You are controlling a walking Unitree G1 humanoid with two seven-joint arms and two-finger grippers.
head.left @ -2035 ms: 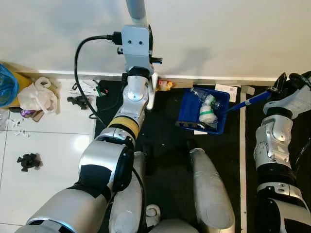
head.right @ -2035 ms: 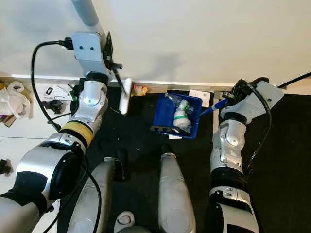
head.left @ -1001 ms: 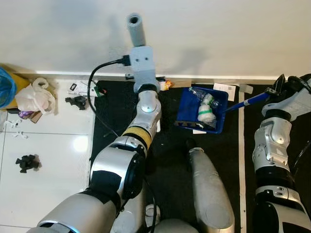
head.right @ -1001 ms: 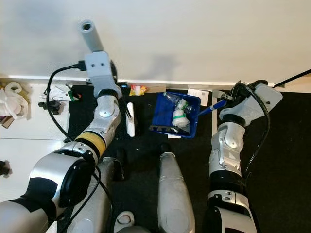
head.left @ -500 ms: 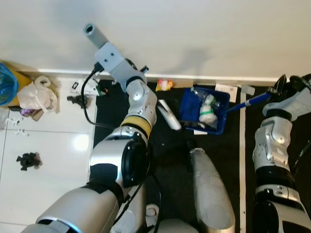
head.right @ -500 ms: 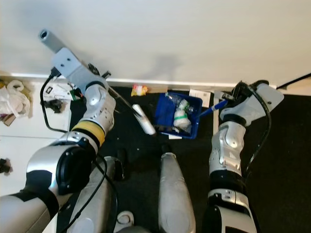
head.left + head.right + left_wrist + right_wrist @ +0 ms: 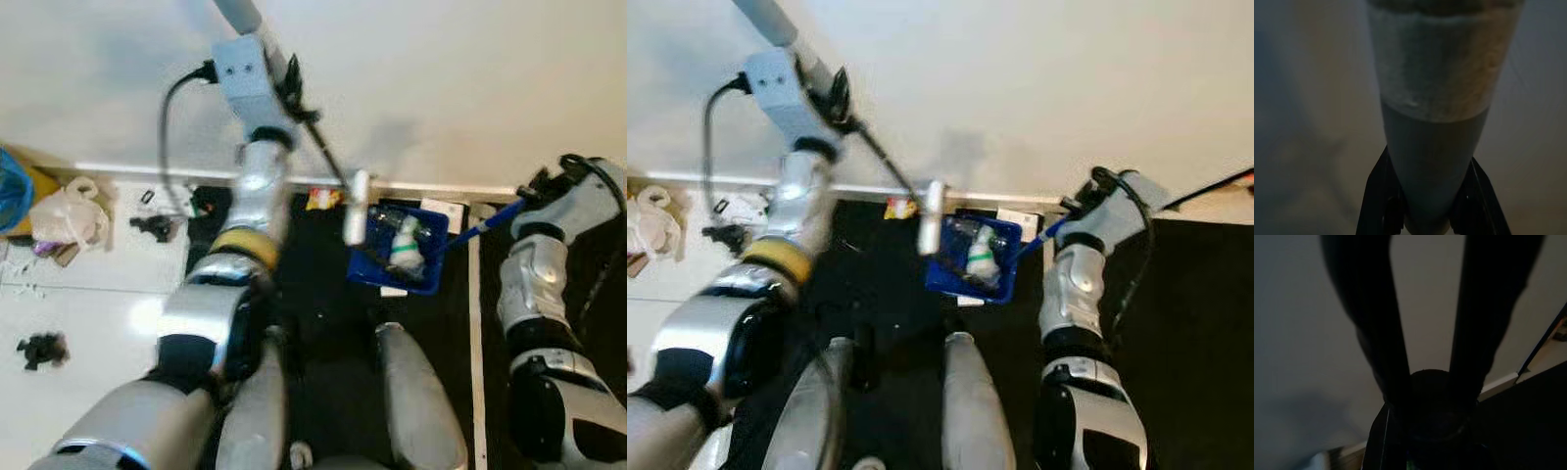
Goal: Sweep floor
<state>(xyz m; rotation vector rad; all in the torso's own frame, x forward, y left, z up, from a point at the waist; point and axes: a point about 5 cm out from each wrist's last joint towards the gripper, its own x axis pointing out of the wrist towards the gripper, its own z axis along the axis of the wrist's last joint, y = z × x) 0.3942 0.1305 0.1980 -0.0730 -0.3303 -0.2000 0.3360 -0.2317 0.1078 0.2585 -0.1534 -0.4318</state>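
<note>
Blur is smearing the left eye view, where the left arm is reaching up toward the wall with the left end effector (image 7: 290, 86) closed around the handle of a broom (image 7: 333, 162); the thin dark shaft is slanting down to a pale head hanging just over the far left corner of the blue dustpan (image 7: 397, 257). That dustpan is sitting on the black mat (image 7: 313, 304) close to the baseboard, holding a white and green bottle (image 7: 404, 247) and some crumpled wrapping, and its blue handle is running off to the right end effector (image 7: 536, 188), whose fingers I cannot make out here. A small yellow and red wrapper (image 7: 320, 200) is lying on the mat by the wall, and white bags (image 7: 67, 213) and black scraps are lying on the white floor (image 7: 78, 323) to the left. The right eye view is giving the same scene, with the broom head overlapping the dustpan's left rim. In the left wrist view, two black fingers (image 7: 1382, 196) are pinching a thick grey handle from both sides. In the right wrist view, very dark, the black fingers (image 7: 1374, 308) are closing onto a round dark handle end, with pale wall beyond.
</note>
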